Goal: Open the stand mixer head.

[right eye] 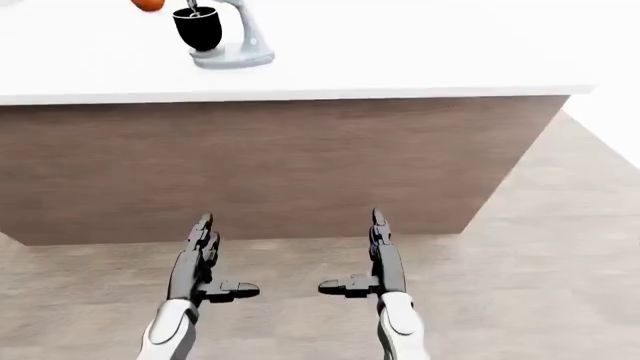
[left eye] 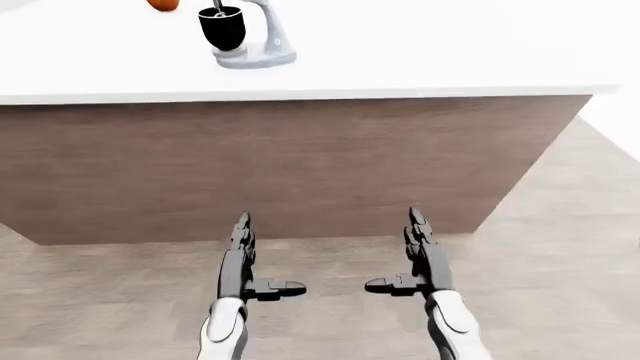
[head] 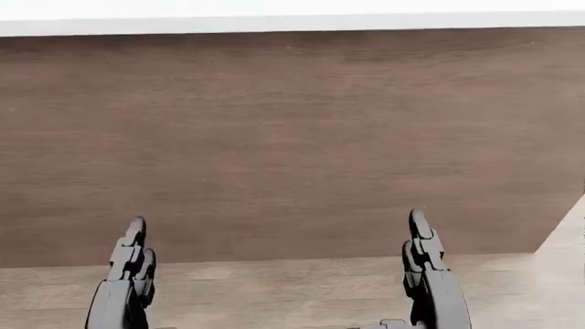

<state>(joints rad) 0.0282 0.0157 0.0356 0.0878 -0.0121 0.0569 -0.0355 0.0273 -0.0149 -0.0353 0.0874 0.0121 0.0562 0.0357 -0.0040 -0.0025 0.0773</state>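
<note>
A grey stand mixer (left eye: 262,41) with a black bowl (left eye: 222,27) stands on the white counter at the top left of the left-eye view; its head is cut off by the top edge. It also shows in the right-eye view (right eye: 236,39). My left hand (left eye: 243,255) and right hand (left eye: 415,251) are low in the view, over the floor, well short of the counter. Both are open, fingers straight, thumbs pointing inward, holding nothing.
The white counter (left eye: 420,52) tops a brown wood-panelled island (left eye: 300,165) that fills the head view (head: 293,144). An orange object (left eye: 163,4) lies left of the mixer at the top edge. Wood-look floor (left eye: 560,247) runs past the island's right end.
</note>
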